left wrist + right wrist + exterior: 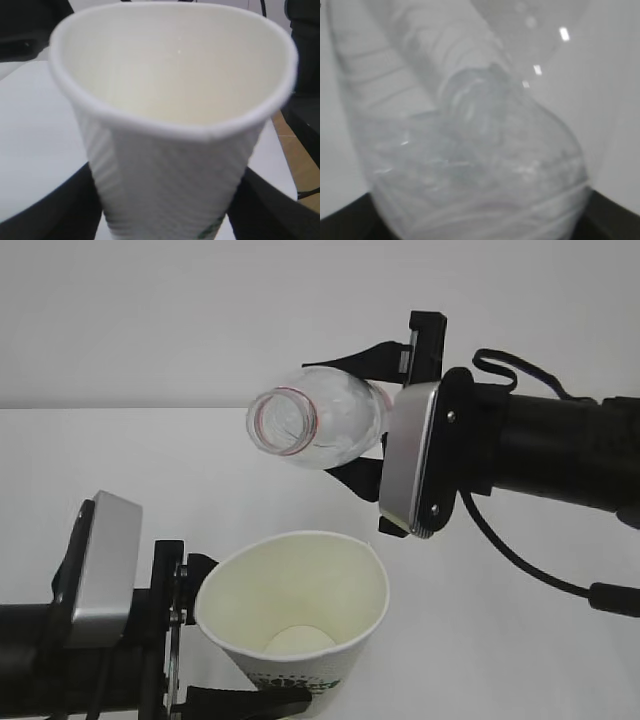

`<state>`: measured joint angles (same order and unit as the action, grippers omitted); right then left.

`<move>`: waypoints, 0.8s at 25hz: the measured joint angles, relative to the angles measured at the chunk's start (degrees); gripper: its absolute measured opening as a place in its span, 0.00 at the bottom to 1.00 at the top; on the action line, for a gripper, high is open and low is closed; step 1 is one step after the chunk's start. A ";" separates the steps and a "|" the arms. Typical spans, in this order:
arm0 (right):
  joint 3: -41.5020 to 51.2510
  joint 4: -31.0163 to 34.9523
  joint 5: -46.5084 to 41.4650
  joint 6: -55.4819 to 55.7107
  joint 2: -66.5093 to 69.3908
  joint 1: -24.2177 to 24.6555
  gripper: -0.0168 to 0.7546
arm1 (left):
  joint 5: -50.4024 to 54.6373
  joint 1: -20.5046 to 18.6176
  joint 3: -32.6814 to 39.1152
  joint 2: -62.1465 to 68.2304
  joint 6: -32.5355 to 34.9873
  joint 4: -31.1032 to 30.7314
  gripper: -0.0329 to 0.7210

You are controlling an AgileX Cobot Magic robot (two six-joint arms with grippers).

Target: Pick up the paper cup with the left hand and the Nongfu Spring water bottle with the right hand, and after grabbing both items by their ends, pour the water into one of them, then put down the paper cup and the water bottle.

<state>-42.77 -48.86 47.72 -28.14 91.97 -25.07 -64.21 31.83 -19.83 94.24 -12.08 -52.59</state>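
Observation:
The paper cup (300,585) hangs low and left of centre, tilted, its cream inside facing the camera. My left gripper (220,635) is shut on its lower end, one black finger on each side. The cup (175,165) fills the left wrist view between the fingers (60,210). Just above the cup, the Nongfu Spring water bottle (325,420) lies about level, its open red-ringed mouth pointing forward and left. My right gripper (358,420) is shut on its rear end. In the right wrist view the clear bottle (480,150) is blurred. No stream of water shows.
The white table (120,460) runs back to a plain white wall. A black cable (530,560) trails under the right arm. In the left wrist view the table edge (277,150) and a brown floor lie to the right.

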 joint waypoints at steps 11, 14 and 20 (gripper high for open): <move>-2.47 -2.74 -0.72 -2.48 0.00 0.00 0.68 | -0.76 0.00 0.00 0.00 0.00 0.00 0.74; -2.51 -3.17 -1.80 -2.53 0.00 0.00 0.68 | -0.76 0.00 0.00 0.00 0.00 0.28 0.74; -2.51 -3.01 -6.49 -3.60 0.00 0.00 0.68 | 0.64 0.00 0.00 0.00 0.00 2.16 0.74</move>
<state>-45.28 -51.86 41.23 -31.73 91.97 -25.07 -63.56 31.83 -19.83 94.24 -12.08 -50.43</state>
